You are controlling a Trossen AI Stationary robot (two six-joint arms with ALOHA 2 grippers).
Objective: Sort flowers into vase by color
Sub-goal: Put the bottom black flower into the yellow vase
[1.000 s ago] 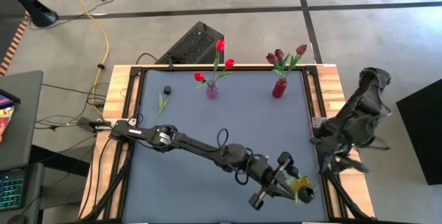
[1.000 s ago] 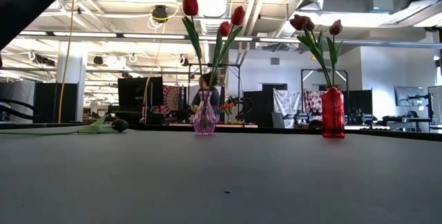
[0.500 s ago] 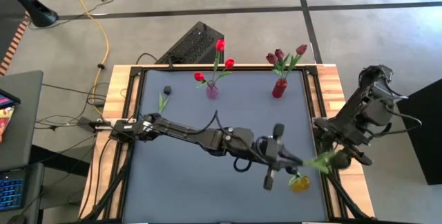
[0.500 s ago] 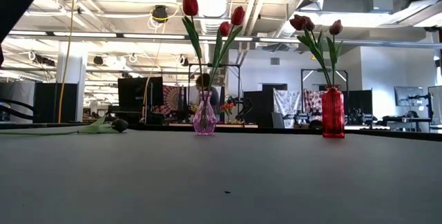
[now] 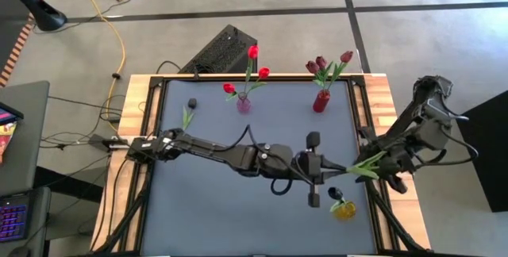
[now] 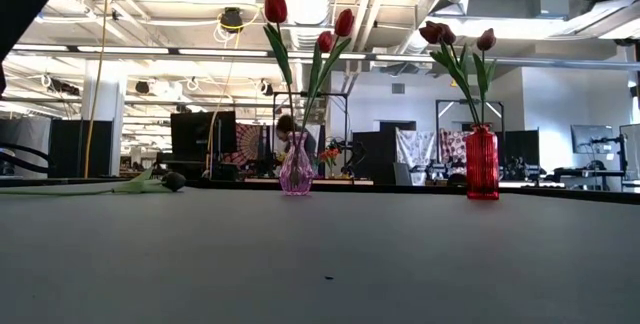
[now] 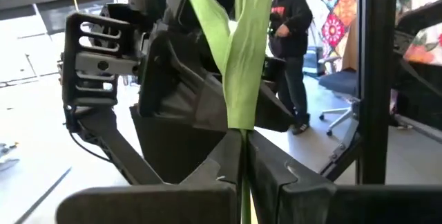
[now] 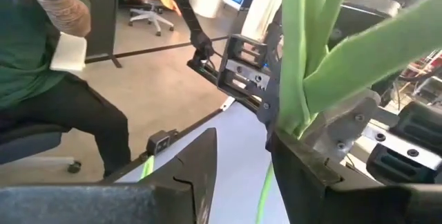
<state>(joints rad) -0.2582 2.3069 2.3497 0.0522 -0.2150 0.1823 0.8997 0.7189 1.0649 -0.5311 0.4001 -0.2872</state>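
Note:
My left gripper [image 5: 327,174] reaches across the table toward its right edge, shut on a flower [image 5: 361,164] whose green leaves point at my right gripper [image 5: 385,162]. That gripper is open, and the leaves [image 8: 304,79] stand between its fingers, close against one finger [image 8: 304,169]; whether they touch I cannot tell. The flower's head is hidden. A pink vase [image 5: 244,103] holds red tulips and a red vase [image 5: 320,101] holds maroon ones. One black-headed flower [image 5: 187,116] lies flat on the table's far left part. My left gripper pinches the flower's thin stem [image 7: 243,182] just below the leaves, between its two shut fingers. The fingers come level from the table's left side, along the stem. The flower is lifted clear, its leaves [image 7: 242,65] pointing away toward the right arm.
A small yellow vase [image 5: 343,208] stands near the table's near right corner, just below my left gripper, with something dark [image 5: 335,192] at its top. Wooden borders and a black frame [image 5: 361,106] run around the grey mat. People are in the room beyond.
My left gripper has moved from above the yellow vase toward the far edge and turned toward the right arm, carrying the flower level. My right arm has swung in from the table's right edge and now has its open fingers around the leaves.

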